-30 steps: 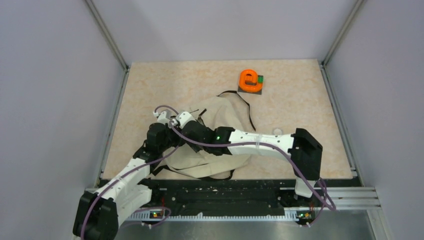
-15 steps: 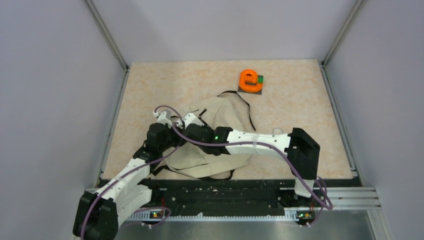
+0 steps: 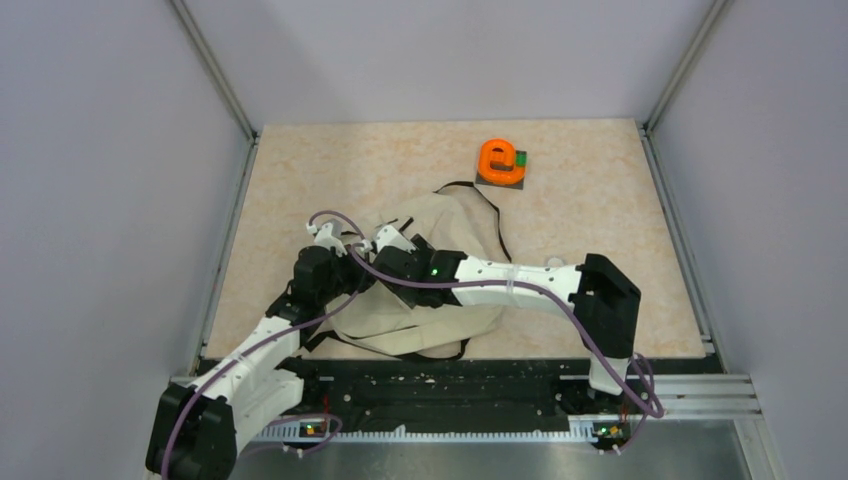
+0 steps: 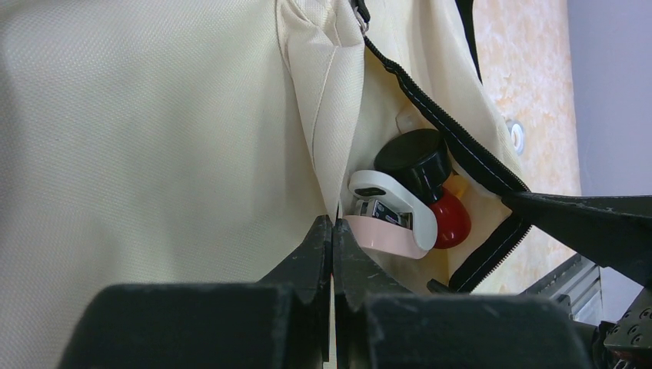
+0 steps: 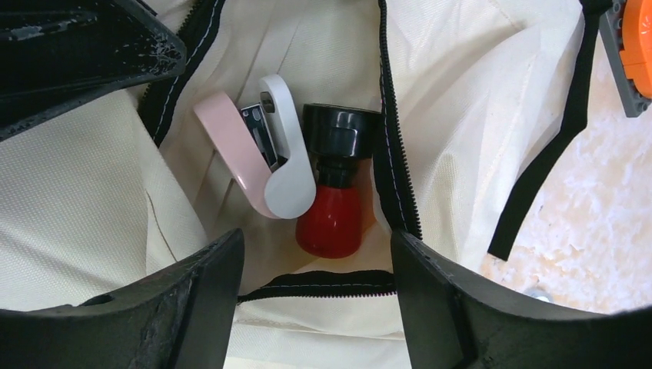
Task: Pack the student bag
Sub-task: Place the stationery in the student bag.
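Left gripper (image 4: 332, 224): fingers pressed together on a fold of the student bag (image 3: 455, 235) | right gripper (image 5: 315, 246): spread over its open pocket | bag lies mid-table (image 3: 590, 220), holding stapler (image 5: 265, 154), red bottle (image 5: 330, 219)

The top camera looks down from above and behind the arm bases, far off, covering the whole worktop (image 3: 330, 170). Each wrist camera sits close, facing along its own fingers. Just beyond both the left fingers (image 4: 304, 265) and the right fingers (image 5: 204, 296) lie the same stapler (image 5: 265, 157) and bottle (image 5: 334, 192) inside the student bag (image 5: 77, 207).
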You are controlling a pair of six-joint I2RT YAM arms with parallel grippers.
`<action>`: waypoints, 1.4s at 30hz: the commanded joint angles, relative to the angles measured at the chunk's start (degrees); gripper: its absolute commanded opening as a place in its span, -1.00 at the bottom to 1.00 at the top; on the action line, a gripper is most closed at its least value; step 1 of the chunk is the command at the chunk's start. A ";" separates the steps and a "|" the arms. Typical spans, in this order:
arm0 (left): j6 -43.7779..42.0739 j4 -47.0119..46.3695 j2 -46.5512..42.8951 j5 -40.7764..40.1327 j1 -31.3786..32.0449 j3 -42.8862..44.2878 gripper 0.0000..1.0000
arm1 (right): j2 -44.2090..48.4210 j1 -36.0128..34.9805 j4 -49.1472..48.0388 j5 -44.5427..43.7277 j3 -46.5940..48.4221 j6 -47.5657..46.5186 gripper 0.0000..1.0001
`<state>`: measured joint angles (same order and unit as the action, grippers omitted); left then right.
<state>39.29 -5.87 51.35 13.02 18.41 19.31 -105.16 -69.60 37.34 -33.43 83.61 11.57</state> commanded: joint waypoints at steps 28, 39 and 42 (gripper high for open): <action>-0.28 -2.21 0.05 -1.76 -0.57 0.92 -1.00 | -1.80 6.61 -17.57 19.32 -0.63 3.97 -0.24; -0.31 -2.74 0.94 -1.50 -0.58 1.04 -1.00 | -3.82 6.53 -15.76 19.91 -0.90 2.55 -0.14; -0.40 -2.74 1.01 -1.59 -0.57 1.08 -1.00 | -3.29 6.51 -16.11 20.55 -1.66 2.21 -0.09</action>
<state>39.31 -5.58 52.18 12.60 18.35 19.31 -107.55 -62.94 21.15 -14.44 81.82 14.52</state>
